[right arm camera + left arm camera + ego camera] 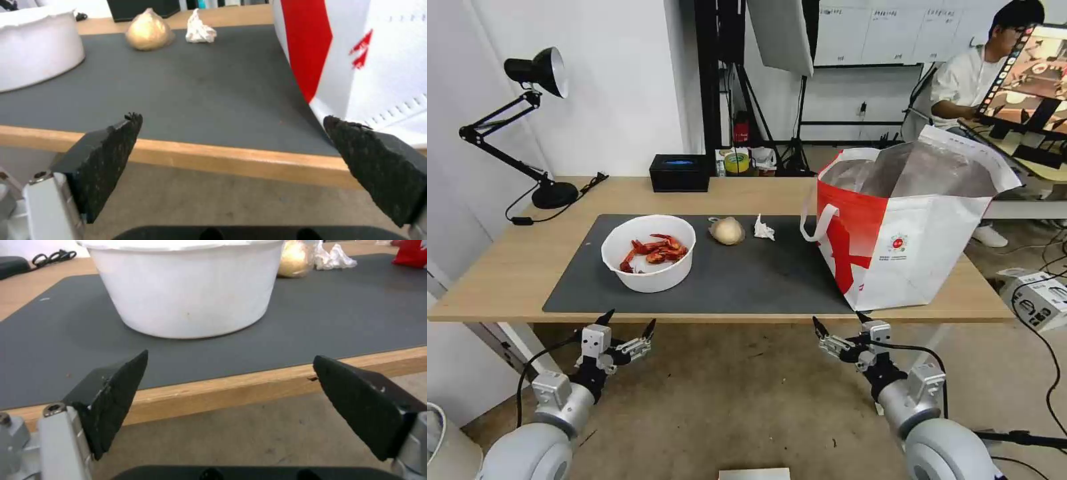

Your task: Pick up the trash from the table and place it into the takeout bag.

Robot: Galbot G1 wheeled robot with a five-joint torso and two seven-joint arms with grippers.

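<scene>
On the dark mat of the table (507, 280) stands a white bowl (649, 252) holding red crayfish shells. Behind it to the right lie a beige wrapped lump (727, 231) and a crumpled white tissue (764, 229). The takeout bag (904, 223), white with a red panel and foil lining, stands open at the table's right end. My left gripper (629, 323) hangs open below the front edge, in line with the bowl (186, 290). My right gripper (840, 323) is open too, below the edge near the bag (356, 56). The lump (149, 31) and tissue (200, 31) lie far beyond it.
A black desk lamp (537, 133) stands at the back left with its cable on the tabletop. A black tissue box (679, 173) sits at the back edge. Light stands and gear crowd the floor behind, and a white device (1037, 297) lies to the right of the table.
</scene>
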